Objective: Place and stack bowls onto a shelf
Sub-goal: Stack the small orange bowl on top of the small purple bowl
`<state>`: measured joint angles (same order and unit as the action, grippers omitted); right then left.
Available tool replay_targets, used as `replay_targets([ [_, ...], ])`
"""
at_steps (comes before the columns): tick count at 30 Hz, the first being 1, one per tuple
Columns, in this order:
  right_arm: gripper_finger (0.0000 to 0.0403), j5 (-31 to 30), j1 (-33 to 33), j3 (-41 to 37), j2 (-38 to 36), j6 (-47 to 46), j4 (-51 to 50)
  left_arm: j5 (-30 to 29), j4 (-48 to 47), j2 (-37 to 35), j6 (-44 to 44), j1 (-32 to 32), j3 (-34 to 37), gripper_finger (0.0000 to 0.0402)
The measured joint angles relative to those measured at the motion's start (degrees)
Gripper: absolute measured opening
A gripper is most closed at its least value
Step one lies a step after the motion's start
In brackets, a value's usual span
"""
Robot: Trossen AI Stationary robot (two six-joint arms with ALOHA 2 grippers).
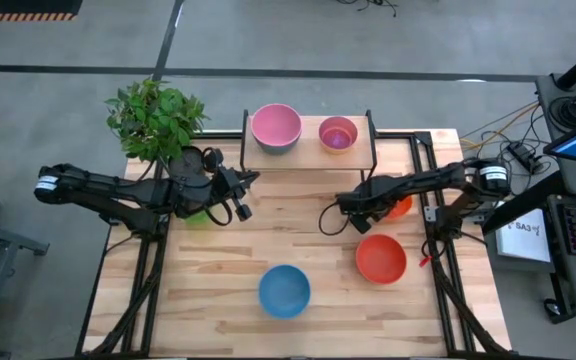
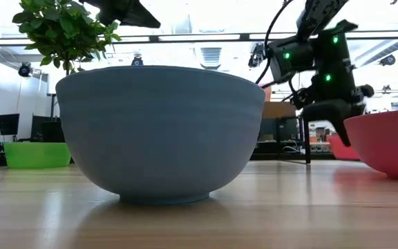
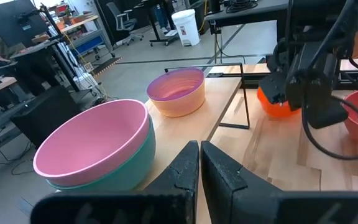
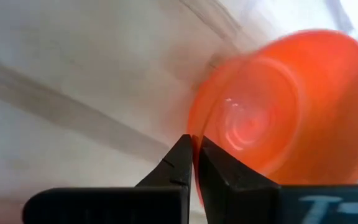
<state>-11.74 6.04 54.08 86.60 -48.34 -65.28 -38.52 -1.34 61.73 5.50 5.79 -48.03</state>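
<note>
The shelf stands at the table's far edge. On it sit a pink bowl nested in a teal one, and a purple bowl nested in a pale yellow one. My left gripper hovers shut and empty just in front of the shelf. Under that arm, a lime green bowl rests on the table. My right gripper is shut on the small orange bowl. Blue and red bowls sit nearer. My right gripper pinches the orange bowl's rim between its two fingers, coming from above and pointing down. The bowl sits tilted in the hold, with its inside turned toward the wrist. I cannot tell whether its base is clear of the table.
A potted plant stands at the far left corner beside the shelf. The blue bowl fills the near centre and the red bowl the near right. Bare tabletop lies between the two grippers. Desks and cables surround the table.
</note>
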Motion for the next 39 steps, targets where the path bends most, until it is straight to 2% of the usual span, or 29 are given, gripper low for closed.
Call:
replay_targets([
  [7,0.0009,2.73,-0.48,7.15,-4.83,9.66,-8.12,0.02,0.02,0.0,0.0,0.01,0.0,0.0],
  [13,0.0009,13.66,-1.45,15.73,-8.7,19.77,-8.75,0.04,0.02,0.0,0.02,0.02,0.0,0.0],
  [16,0.0009,17.09,-2.69,20.22,-10.03,23.24,-8.26,0.04,0.0,0.0,0.04,0.0,0.0,0.0],
  [22,0.0009,17.72,-4.94,28.46,-10.79,29.05,-5.14,0.08,-0.02,0.0,0.46,0.0,0.0,0.0],
  [24,0.0009,16.52,-5.31,30.97,-10.43,31.09,-4.44,0.09,0.0,0.0,0.47,0.0,0.0,0.0],
  [39,0.0009,-7.26,-2.4,42.73,-4.15,52.52,-4.35,0.15,-0.01,0.0,1.29,0.01,0.0,0.0],
])
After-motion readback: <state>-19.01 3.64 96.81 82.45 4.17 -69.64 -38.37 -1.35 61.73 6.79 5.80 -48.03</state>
